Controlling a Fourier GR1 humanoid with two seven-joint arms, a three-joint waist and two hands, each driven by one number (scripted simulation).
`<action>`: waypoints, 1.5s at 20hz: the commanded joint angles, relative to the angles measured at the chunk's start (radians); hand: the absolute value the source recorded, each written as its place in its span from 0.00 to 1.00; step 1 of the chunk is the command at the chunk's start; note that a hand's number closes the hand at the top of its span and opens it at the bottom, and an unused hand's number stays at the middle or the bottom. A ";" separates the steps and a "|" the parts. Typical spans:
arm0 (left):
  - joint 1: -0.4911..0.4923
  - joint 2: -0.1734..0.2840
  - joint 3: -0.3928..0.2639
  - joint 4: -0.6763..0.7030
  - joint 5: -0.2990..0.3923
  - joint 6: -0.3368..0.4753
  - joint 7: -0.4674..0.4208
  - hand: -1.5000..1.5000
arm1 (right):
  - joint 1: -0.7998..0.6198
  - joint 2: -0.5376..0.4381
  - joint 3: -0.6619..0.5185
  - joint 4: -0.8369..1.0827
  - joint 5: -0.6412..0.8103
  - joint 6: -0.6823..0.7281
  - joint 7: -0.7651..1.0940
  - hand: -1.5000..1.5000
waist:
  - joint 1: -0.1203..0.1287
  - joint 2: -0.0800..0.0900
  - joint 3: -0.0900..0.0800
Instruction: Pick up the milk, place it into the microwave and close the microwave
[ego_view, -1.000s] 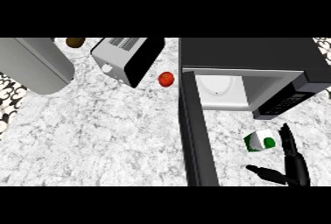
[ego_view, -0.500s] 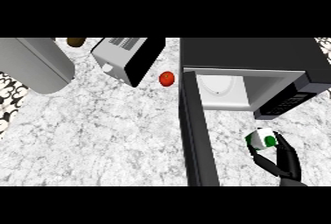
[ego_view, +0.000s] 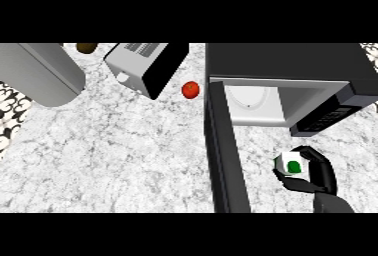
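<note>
The milk (ego_view: 289, 163) is a small white carton with a green mark, standing on the counter in front of the microwave (ego_view: 295, 80), toward the right. My right hand (ego_view: 316, 175) is curled round it, fingers above and thumb below. The microwave's cavity (ego_view: 255, 102) is white inside. Its dark door (ego_view: 224, 150) swings out toward me, just left of the milk. My left hand shows nowhere.
A toaster (ego_view: 144, 65) stands at the back, left of the microwave, with a red tomato (ego_view: 190, 89) between them. A large grey cylinder (ego_view: 37, 72) lies at the far left. A brown object (ego_view: 86, 47) sits at the back edge.
My right hand has moved from beside the milk to close round it. The carton has shifted slightly to the left.
</note>
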 joint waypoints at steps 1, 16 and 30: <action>0.062 0.011 0.008 -0.149 0.135 -0.024 0.023 0.00 | -0.037 -0.011 0.002 0.029 -0.002 0.068 -0.084 1.00 | 0.004 0.001 0.002; 0.077 0.013 0.059 -0.099 0.154 -0.064 -0.001 0.00 | -0.128 0.003 0.109 0.015 0.080 0.065 -0.083 1.00 | -0.003 -0.002 0.000; -0.017 0.020 0.056 -0.091 0.151 -0.020 0.068 0.00 | -0.435 -0.046 0.082 0.091 0.076 -0.006 0.163 1.00 | 0.014 0.015 0.000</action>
